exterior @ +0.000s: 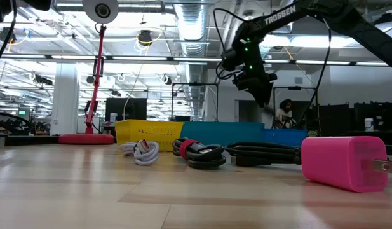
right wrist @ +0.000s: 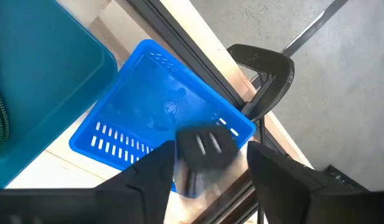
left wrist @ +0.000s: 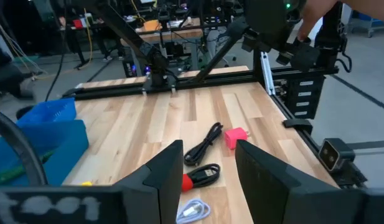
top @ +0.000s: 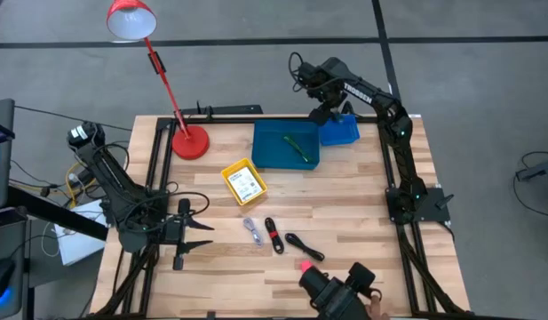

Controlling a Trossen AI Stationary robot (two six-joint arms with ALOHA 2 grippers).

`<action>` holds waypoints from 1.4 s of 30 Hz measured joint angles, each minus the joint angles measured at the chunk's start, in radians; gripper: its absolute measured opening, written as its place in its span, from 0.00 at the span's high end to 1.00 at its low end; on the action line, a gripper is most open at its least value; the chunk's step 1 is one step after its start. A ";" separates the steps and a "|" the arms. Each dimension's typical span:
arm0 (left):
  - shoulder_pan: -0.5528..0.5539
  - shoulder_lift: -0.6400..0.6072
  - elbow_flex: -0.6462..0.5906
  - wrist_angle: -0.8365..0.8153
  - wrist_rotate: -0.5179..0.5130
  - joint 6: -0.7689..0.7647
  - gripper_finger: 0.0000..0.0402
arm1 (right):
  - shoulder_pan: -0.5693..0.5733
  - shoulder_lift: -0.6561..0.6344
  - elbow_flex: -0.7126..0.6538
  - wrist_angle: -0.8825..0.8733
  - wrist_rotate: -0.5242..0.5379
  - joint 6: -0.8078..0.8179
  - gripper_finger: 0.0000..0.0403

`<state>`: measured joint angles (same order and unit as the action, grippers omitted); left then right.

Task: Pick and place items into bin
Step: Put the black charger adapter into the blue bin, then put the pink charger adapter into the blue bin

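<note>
My right gripper (top: 329, 114) hangs open over the small blue bin (top: 343, 133) at the table's far right. In its wrist view a blurred dark piece (right wrist: 206, 151) shows between the fingers, above the blue bin (right wrist: 148, 112). A green braided cord lies in the teal bin (top: 265, 135). A clear-white cable (top: 253, 231), a red-black cable (top: 274, 236), a black cable (top: 303, 245) and a pink block (top: 305, 264) lie on the wood near the near edge. My left gripper (top: 201, 235) waits open at the left, pointing at them (left wrist: 210, 171). My right gripper: the blurred dark piece (right wrist: 206, 151) sits in the gap between the two fingers, over the blue bin's floor. I cannot tell whether either finger touches it.
A yellow bin (top: 244, 180) with a white card stands mid-table. A red lamp's base (top: 189, 142) sits at the far left. A dark camera unit (top: 337, 289) is at the near edge. A black clamp (right wrist: 266, 74) grips the table edge beside the blue bin.
</note>
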<state>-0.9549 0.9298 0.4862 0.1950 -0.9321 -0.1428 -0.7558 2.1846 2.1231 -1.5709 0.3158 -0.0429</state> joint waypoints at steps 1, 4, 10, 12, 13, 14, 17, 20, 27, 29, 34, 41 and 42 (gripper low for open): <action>0.001 0.000 0.000 0.005 0.000 0.012 0.66 | -0.001 0.000 0.000 0.000 0.000 -0.007 0.48; 0.001 0.000 0.007 0.008 0.000 0.057 0.66 | -0.006 0.000 0.000 0.000 0.003 -0.024 0.46; 0.001 0.000 0.041 0.009 0.000 0.162 0.66 | -0.006 0.000 0.000 0.000 0.003 -0.045 0.51; 0.001 0.000 0.044 0.009 0.000 0.192 0.66 | -0.003 0.001 0.000 0.000 0.003 -0.047 0.53; 0.001 0.000 0.044 0.008 0.000 0.210 0.66 | 0.000 0.001 0.000 0.000 0.002 -0.046 0.54; 0.001 0.000 0.044 0.006 0.000 0.228 0.66 | 0.004 -0.001 -0.001 0.000 0.001 -0.046 0.56; 0.001 0.000 0.044 -0.004 0.000 0.255 0.66 | 0.030 -0.022 -0.002 0.000 -0.002 -0.046 0.59; 0.001 0.000 0.044 -0.005 0.000 0.253 0.66 | 0.072 -0.066 -0.002 0.000 -0.004 -0.059 0.62; 0.001 0.000 0.045 -0.021 0.000 0.240 0.66 | 0.208 -0.246 -0.046 0.000 -0.064 0.046 0.64; 0.001 0.000 0.045 -0.028 0.005 0.240 0.66 | 0.259 -0.320 -0.101 0.001 -0.102 0.107 0.63; 0.001 0.000 0.045 -0.027 0.016 0.197 0.66 | 0.436 -0.523 -0.340 0.005 -0.109 0.327 0.59; 0.001 0.000 0.045 -0.038 0.042 0.073 0.66 | 0.778 -0.746 -0.768 0.249 -0.095 0.820 0.56; 0.001 0.000 0.045 -0.047 0.055 0.042 0.66 | 0.827 -0.759 -0.813 0.303 -0.091 0.896 0.56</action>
<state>-0.9539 0.9298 0.5308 0.1482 -0.8768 -0.1012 0.0711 1.4253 1.3097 -1.2680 0.2250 0.8534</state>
